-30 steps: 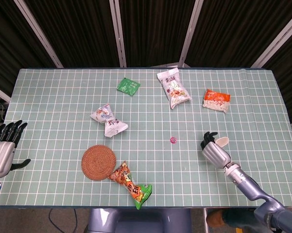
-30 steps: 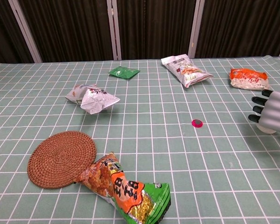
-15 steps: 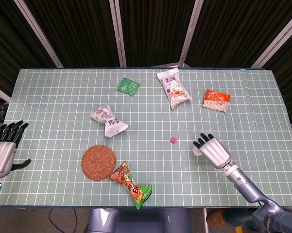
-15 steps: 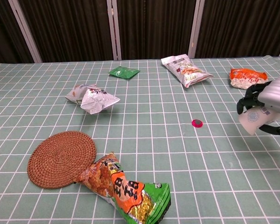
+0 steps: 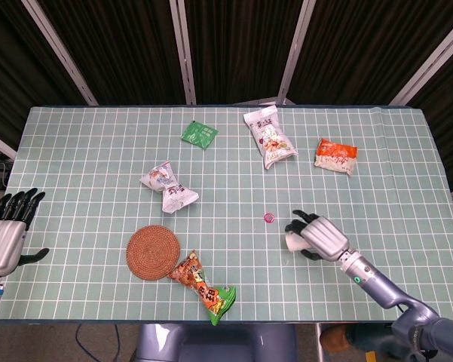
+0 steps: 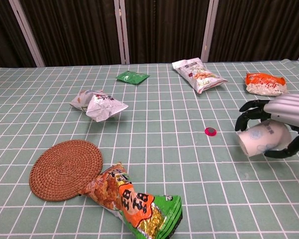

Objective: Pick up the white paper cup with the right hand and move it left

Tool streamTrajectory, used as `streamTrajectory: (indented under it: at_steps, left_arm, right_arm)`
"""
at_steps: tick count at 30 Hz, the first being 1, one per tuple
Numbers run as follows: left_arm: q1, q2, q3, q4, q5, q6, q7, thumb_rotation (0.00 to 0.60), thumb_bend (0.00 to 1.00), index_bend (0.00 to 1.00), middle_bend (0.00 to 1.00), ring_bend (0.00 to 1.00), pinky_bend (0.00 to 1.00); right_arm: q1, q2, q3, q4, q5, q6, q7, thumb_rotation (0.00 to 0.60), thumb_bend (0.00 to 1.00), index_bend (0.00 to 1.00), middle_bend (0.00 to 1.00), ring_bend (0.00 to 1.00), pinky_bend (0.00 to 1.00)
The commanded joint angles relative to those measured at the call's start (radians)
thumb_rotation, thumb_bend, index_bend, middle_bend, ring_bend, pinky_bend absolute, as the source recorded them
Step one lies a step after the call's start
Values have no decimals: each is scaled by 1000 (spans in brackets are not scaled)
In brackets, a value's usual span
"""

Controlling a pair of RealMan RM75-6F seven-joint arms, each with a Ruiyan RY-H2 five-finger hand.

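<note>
The right hand [image 6: 281,119] is gripping the white paper cup [image 6: 261,138], its dark fingers curling over the top of the cup while the thumb is hooking under it. The cup is lying on its side in the grasp, base pointing left, and it is hanging above the green checked tablecloth [image 5: 83,166] at the near right of the table, just right of a small round pink cap [image 6: 210,131]. In the head view the same hand [image 5: 320,235] is covering most of the cup [image 5: 293,240].

The left hand [image 5: 4,234] is hovering at the near left edge of the table, holding nothing, its fingers standing straight and apart.

A round woven rattan coaster [image 6: 65,168] is lying near left, with an orange and green snack bag [image 6: 134,202] touching its right edge. Farther back are lying a crumpled white snack packet [image 6: 97,103], a small green sachet [image 6: 132,77], a white printed chip bag [image 6: 198,73] and an orange snack packet [image 6: 263,83] at the far right.
</note>
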Motion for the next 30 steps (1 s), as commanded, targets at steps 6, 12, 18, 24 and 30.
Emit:
streamTrajectory:
  at_steps: [6, 12, 18, 24, 30]
  left_arm:
    - [1, 5, 1, -3, 5, 2, -6, 600, 0, 0, 0, 0, 0]
    - [1, 6, 0, -2, 6, 1, -9, 600, 0, 0, 0, 0, 0]
    - [1, 3, 1, -5, 11, 3, 1, 600, 0, 0, 0, 0, 0]
    - [0, 0, -1, -1, 3, 0, 4, 600, 0, 0, 0, 0, 0]
    - [-5, -2, -5, 6, -9, -8, 5, 600, 0, 0, 0, 0, 0]
  right_arm:
    - [7, 63, -14, -84, 18, -40, -59, 600, 0, 0, 0, 0, 37]
    - [-39, 105, -2, -193, -1, 36, -374, 600, 0, 0, 0, 0, 0]
    - [-51, 107, 6, -278, -35, 23, -743, 600, 0, 0, 0, 0, 0]
    - [-26, 50, 50, -263, -5, -67, -1015, 600, 0, 0, 0, 0, 0]
    - [-2, -4, 88, -226, 59, -151, -1147, 600, 0, 0, 0, 0, 0]
